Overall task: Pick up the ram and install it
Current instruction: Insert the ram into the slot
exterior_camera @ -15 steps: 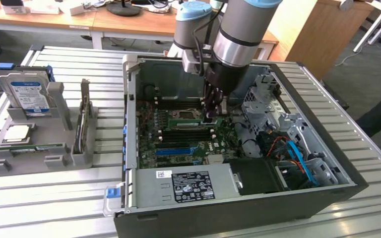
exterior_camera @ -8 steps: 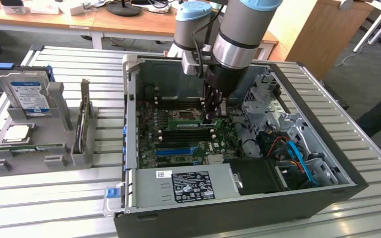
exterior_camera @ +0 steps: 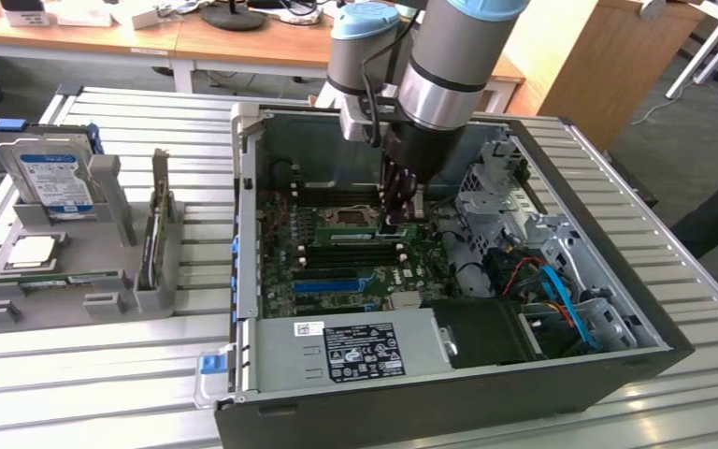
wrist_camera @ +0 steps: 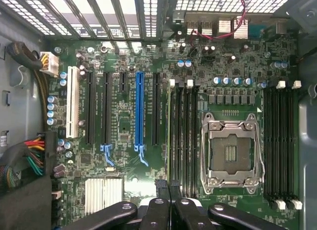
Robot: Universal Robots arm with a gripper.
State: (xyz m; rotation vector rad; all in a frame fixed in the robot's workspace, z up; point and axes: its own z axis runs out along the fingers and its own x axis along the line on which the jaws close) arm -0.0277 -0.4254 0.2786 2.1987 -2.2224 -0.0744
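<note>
End effector tight on ram edge

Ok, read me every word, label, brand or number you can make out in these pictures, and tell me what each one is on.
No text can be read clearly enough to quote.
Hard drive label: print too small to read.
Power supply label: white print on black, too small to read.
White sticker beside it: blurred.
Motherboard markings: too small to read.
</note>
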